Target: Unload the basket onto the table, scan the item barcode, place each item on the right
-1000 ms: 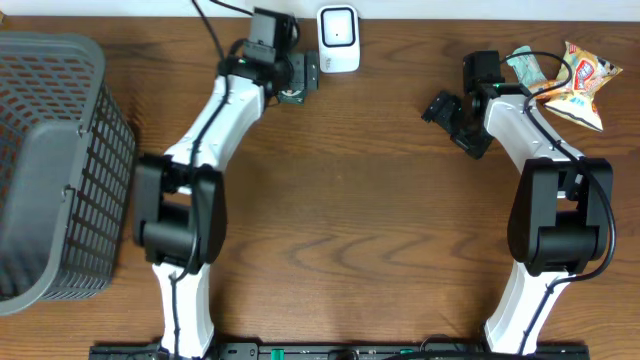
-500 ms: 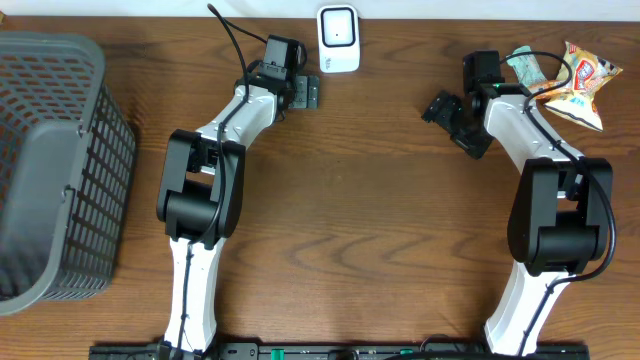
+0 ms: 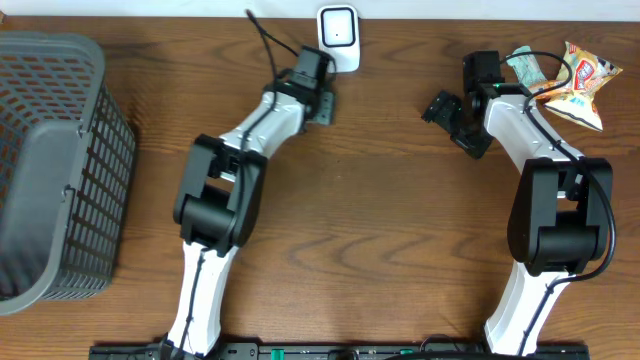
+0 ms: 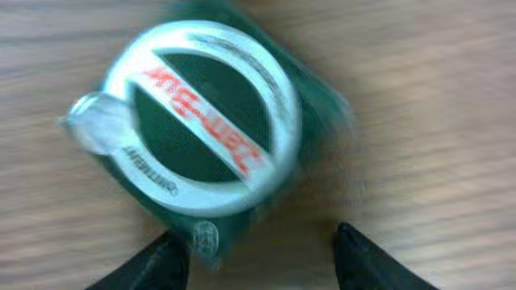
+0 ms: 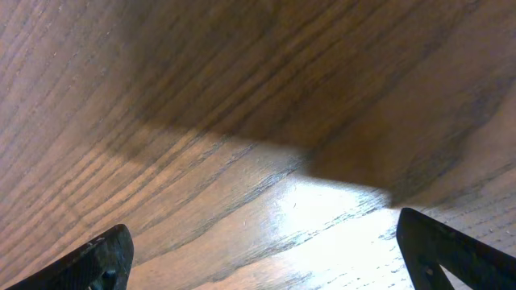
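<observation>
Overhead: grey mesh basket (image 3: 50, 170) at the left edge of the wooden table (image 3: 380, 230); white scanner (image 3: 338, 38) at the far edge, near the middle; snack packets (image 3: 580, 78) heaped in the far right corner, close behind the right arm (image 3: 545, 170).

Left arm (image 3: 235, 170) stretched on a diagonal from the near edge up toward the scanner, elbow bent at mid-table, cable looping off the wrist; left gripper (image 3: 322, 103) just beside the scanner's near left corner, close but apart from it.

Left wrist view, blurred: dark green item (image 4: 210, 121) with a round white-ringed top and red lettering, lying flat on the wood just ahead of the fingertips (image 4: 161, 262); fingers spread, wood showing between them, item's near edge reaching only as far as the tips; not clamped on it as far as can be seen; contact at the left-hand tip too blurred to tell.

Right arm folded back on itself, wrist turned leftward; right gripper (image 3: 447, 108) with fingers splayed wide, holding nothing, over bare wood, well apart from scanner and item; right wrist view filled with wood grain and a broad shadow.
</observation>
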You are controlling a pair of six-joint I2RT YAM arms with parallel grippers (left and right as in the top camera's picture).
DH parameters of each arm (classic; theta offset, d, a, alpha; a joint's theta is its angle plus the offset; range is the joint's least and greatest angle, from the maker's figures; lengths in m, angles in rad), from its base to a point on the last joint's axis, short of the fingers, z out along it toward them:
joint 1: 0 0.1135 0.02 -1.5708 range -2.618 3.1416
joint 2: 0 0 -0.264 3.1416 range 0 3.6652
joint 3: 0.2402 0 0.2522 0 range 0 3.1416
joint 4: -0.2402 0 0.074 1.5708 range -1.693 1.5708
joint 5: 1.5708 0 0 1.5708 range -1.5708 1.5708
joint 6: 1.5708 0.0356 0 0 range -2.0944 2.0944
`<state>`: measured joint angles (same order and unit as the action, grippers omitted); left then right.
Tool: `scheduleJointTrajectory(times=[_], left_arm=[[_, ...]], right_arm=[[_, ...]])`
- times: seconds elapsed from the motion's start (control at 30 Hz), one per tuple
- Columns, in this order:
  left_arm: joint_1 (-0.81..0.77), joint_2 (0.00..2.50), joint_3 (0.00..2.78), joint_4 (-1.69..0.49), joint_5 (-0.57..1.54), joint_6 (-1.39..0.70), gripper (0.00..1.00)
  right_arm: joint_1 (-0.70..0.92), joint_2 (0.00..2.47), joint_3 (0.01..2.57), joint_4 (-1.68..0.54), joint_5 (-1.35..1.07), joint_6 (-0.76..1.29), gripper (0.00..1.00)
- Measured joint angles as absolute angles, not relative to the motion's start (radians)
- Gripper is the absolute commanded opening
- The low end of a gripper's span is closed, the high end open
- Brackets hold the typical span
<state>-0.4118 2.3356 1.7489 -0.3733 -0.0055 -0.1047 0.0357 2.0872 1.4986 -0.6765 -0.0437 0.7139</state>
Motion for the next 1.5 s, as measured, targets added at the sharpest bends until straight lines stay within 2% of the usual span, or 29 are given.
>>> scheduleJointTrajectory(times=[0.27, 0.3, 0.37, 0.43, 0.5, 0.53, 0.6, 0.8, 0.83, 0.9, 0.93, 0.97, 1.03, 1.07, 1.37, 1.5], left_arm=[[-0.535, 2.257, 1.747, -0.505, 0.001, -0.154, 0.45], [-0.553, 2.221, 1.747, -0.509, -0.015, -0.162, 0.50], [-0.561, 2.167, 1.747, -0.493, -0.098, -0.165, 0.82], [-0.551, 2.136, 1.747, -0.465, -0.168, -0.160, 0.93], [-0.520, 2.120, 1.748, -0.420, -0.231, -0.132, 0.94], [-0.477, 2.120, 1.748, -0.406, -0.262, -0.120, 0.99], [-0.407, 2.130, 1.748, -0.400, -0.263, -0.105, 0.98], [-0.185, 2.193, 1.747, -0.263, -0.003, -0.090, 0.98], [-0.170, 2.214, 1.747, -0.218, 0.044, -0.100, 0.94], [-0.171, 2.236, 1.746, -0.170, 0.082, -0.112, 0.64], [-0.176, 2.246, 1.746, -0.143, 0.096, -0.120, 0.41], [-0.185, 2.256, 1.746, -0.123, 0.107, -0.130, 0.26], [-0.201, 2.277, 1.746, -0.094, 0.123, -0.136, 0.11], [-0.211, 2.293, 1.746, -0.073, 0.130, -0.134, 0.08], [-0.225, 2.388, 1.746, -0.015, 0.145, -0.161, 0.08], [-0.224, 2.395, 1.746, -0.020, 0.238, -0.184, 0.08]], right_arm=[[0.036, 2.087, 1.499, -0.676, -0.044, 0.714, 0.99], [0.036, 2.087, 1.499, -0.676, -0.044, 0.714, 0.99], [0.036, 2.087, 1.499, -0.676, -0.044, 0.714, 0.99], [0.036, 2.087, 1.499, -0.677, -0.044, 0.714, 0.99], [0.036, 2.087, 1.499, -0.677, -0.044, 0.714, 0.99], [0.036, 2.087, 1.499, -0.677, -0.044, 0.714, 0.99], [0.036, 2.087, 1.499, -0.676, -0.044, 0.714, 0.99], [0.036, 2.087, 1.499, -0.676, -0.044, 0.714, 0.99], [0.036, 2.087, 1.499, -0.677, -0.044, 0.714, 0.99], [0.036, 2.087, 1.499, -0.677, -0.044, 0.714, 0.99], [0.036, 2.087, 1.499, -0.676, -0.044, 0.714, 0.99], [0.036, 2.087, 1.499, -0.677, -0.044, 0.714, 0.99], [0.036, 2.087, 1.499, -0.677, -0.044, 0.714, 0.99], [0.036, 2.087, 1.499, -0.676, -0.044, 0.714, 0.99], [0.036, 2.087, 1.499, -0.677, -0.044, 0.714, 0.99], [0.036, 2.087, 1.499, -0.677, -0.044, 0.714, 0.99]])
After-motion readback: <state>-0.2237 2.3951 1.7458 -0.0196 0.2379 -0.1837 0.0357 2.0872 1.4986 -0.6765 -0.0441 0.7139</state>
